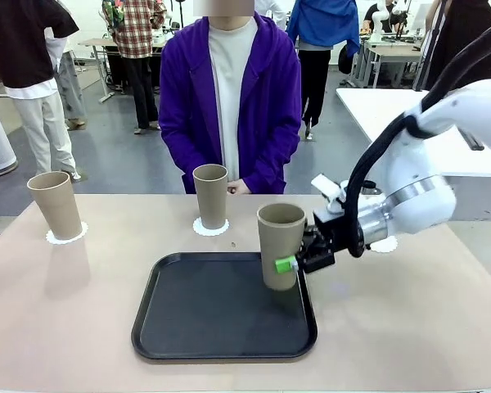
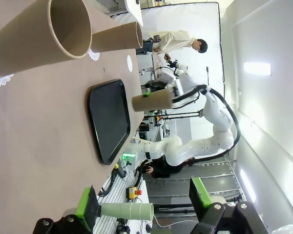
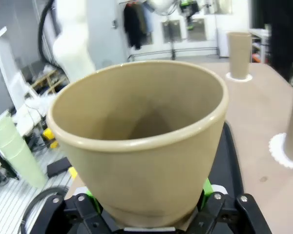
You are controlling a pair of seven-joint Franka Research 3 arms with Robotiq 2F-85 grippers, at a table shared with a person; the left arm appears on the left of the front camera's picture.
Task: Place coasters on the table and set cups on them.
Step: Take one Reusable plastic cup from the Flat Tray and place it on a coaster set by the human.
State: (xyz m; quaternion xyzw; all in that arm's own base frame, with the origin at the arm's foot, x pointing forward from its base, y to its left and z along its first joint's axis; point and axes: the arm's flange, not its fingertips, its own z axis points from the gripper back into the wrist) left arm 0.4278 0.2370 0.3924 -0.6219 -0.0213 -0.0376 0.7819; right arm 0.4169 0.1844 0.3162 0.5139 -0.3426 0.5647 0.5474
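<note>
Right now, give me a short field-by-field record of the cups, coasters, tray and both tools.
held cup: tall tan matte cup, gripped low on its side by the right tool, upright at the black rounded-square tray's right edge
placed cups: two, left and centre, each on a white lacy paper coaster
free coaster: one partly hidden behind the right arm
left tool: open, holding nothing
table: beige tabletop

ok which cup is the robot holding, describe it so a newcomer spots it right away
Start at the black tray in the middle of the tan table. At its right edge stands a tall tan cup, clamped by the right gripper. Unlike the other two cups, it has no white doily beneath.
</note>
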